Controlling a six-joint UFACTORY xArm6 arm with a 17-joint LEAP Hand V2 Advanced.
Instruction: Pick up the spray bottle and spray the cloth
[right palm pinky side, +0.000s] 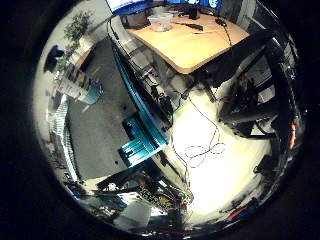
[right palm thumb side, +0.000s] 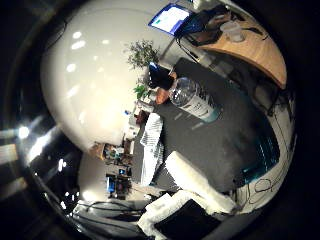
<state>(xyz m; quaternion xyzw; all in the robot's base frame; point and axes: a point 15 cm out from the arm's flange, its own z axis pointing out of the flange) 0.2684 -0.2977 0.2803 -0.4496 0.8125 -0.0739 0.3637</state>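
A clear spray bottle (right palm thumb side: 195, 100) with a white label sits on the dark grey table (right palm thumb side: 215, 140) in the right thumb side palm view. It is small in the picture and well away from the palm. A white and grey striped cloth (right palm pinky side: 140, 140) lies on the same table at its left side in the right little finger side palm view. A white part of my right hand (right palm thumb side: 190, 205) reaches in at the edge of the thumb side view. Its fingers look relaxed and are curled round nothing. The hand hangs high over the table, touching neither bottle nor cloth.
A wooden desk (right palm pinky side: 185, 45) with a clear plastic tub (right palm pinky side: 160, 20) stands beyond the table. A black chair (right palm pinky side: 250, 95) stands on the pale floor beside it. A potted plant (right palm thumb side: 145, 55) and a monitor (right palm thumb side: 170, 18) are at the far side.
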